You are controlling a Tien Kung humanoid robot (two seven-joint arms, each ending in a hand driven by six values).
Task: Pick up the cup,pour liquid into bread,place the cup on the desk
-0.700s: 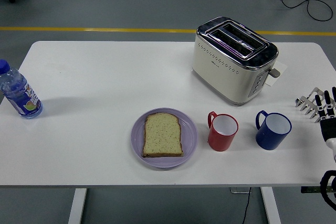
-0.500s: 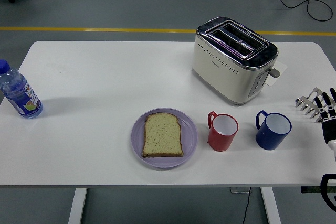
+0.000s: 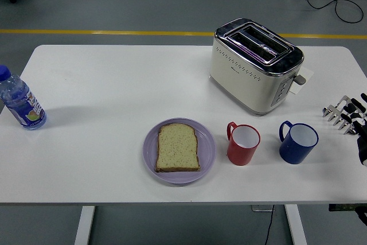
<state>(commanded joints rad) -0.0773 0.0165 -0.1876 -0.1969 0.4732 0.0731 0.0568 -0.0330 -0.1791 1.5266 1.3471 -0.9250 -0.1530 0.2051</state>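
A red cup stands upright near the table's front, its handle toward the left. A blue cup stands just right of it, handle also to the left. A slice of bread lies flat on a lilac plate left of the red cup. My right hand hangs at the picture's right edge, well right of the blue cup, fingers spread and holding nothing. The left arm does not show.
A cream and chrome toaster stands behind the cups. A water bottle with a blue cap stands at the table's left edge. Shoes and cables show on the floor beyond the table.
My right hand has drifted a little to the right and up, farther toward the picture's edge. Cups, bread and plate have not moved.
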